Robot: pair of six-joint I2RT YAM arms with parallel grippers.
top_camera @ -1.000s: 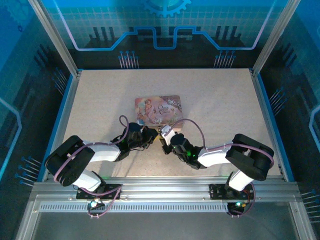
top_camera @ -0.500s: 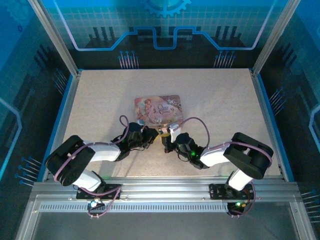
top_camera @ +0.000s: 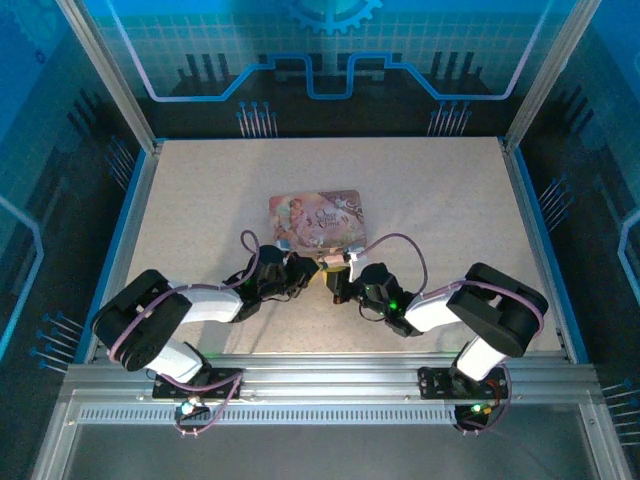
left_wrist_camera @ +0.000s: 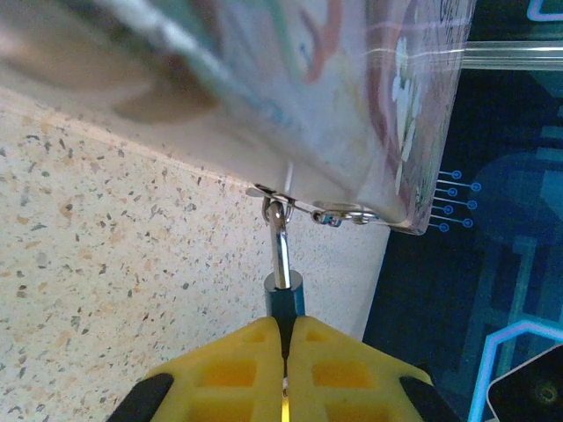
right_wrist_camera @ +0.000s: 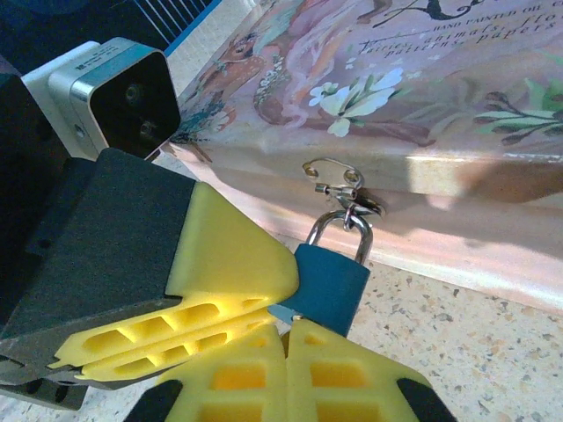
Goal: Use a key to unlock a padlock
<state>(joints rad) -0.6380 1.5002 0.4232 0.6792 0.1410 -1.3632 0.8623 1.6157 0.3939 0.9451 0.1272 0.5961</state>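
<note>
The padlock (right_wrist_camera: 330,286) is a small blue block whose silver shackle hangs through the hasp (right_wrist_camera: 339,180) on the front wall of the pink illustrated box (top_camera: 315,220). My left gripper (left_wrist_camera: 286,327) is shut on the padlock (left_wrist_camera: 286,299) from its side, and its yellow fingers (right_wrist_camera: 233,255) press the padlock's left face. My right gripper (right_wrist_camera: 287,327) is shut at the padlock's lower corner. A sliver of metal, the key (right_wrist_camera: 295,315), pokes from its tips against the padlock's bottom. Both grippers meet at the box's near edge, left gripper (top_camera: 313,268) and right gripper (top_camera: 335,284).
The box (right_wrist_camera: 422,79) lies flat mid-table, its hasp side toward the arms. The speckled table (top_camera: 450,200) stretches beyond and beside it, fenced by a blue rim and metal posts. The left wrist camera housing (right_wrist_camera: 114,92) sits close beside the padlock.
The right arm's wrist and cable have swung a little to the right while its gripper stayed at the padlock. The left arm has not moved.
</note>
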